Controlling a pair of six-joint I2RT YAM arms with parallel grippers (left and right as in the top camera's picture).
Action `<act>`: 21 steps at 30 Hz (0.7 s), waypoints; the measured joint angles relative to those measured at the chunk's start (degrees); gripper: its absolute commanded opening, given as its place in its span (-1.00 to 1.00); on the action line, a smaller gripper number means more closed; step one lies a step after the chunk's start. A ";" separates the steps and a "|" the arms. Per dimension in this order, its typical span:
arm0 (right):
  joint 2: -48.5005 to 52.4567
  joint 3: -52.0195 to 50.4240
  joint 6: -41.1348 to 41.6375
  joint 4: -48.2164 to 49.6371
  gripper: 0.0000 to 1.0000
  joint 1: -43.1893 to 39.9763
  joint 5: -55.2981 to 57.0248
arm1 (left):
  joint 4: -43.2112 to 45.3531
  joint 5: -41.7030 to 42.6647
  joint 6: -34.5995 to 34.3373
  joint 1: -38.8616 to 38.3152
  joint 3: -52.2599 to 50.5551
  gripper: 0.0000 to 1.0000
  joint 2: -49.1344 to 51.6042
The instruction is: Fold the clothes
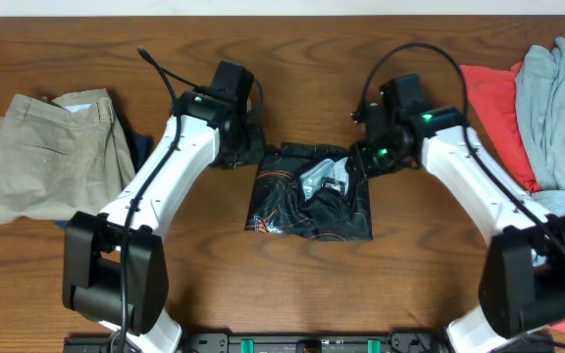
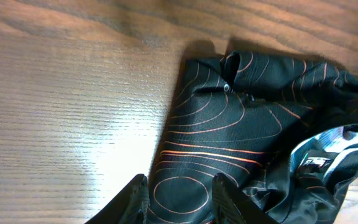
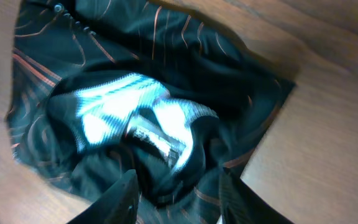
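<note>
- Centrally on the wooden table (image 1: 263, 59) lies the jersey (image 1: 312, 196), a rumpled black oblong with thin orange lines, its pale inner lining showing at a gap near the middle
- Both arms reach to its far edge, one at each far corner: the left gripper (image 1: 243, 147) at the far-left corner, the right gripper (image 1: 366, 157) at the far-right corner
- Seen from the left wrist, the left gripper (image 2: 180, 200) has its jaws partly apart; the jersey (image 2: 229, 124) runs between them and away to the right, its straight left edge falling just inside the left finger, with bare wood beyond
- Nothing is visibly pinched there; the cloth looks flat in the gap between the fingers
- Seen from the right wrist, the right gripper (image 3: 180, 199) likewise has its jaws partly apart, and the jersey (image 3: 166, 93) fills the space between and beyond them, bunched in dark folds around the pale lining
- No cloth is clearly clamped there either, though the view is blurred and the pads' contact cannot be told
- Well apart at the left edge lie folded khaki trousers (image 1: 52, 157)
- At the far right, a red garment (image 1: 498, 108) lies beside a grey garment (image 1: 562, 98)
</note>
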 measured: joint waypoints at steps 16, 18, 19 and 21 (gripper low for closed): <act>9.49 -0.07 5.16 -0.94 -0.95 -0.26 11.04 | 9.88 0.04 0.02 -5.46 -5.29 -0.28 5.35; 9.49 -0.04 5.51 -3.30 -0.93 -1.20 11.69 | 10.32 0.04 0.02 -6.25 -5.29 -0.28 6.32; 9.49 -0.04 5.64 -4.57 -0.94 -1.75 11.96 | 10.49 0.04 0.02 -6.64 -5.31 -0.28 6.88; 9.49 -0.04 5.88 -7.37 -0.90 -2.67 12.50 | 10.75 0.07 0.02 -7.21 -5.31 -0.27 8.48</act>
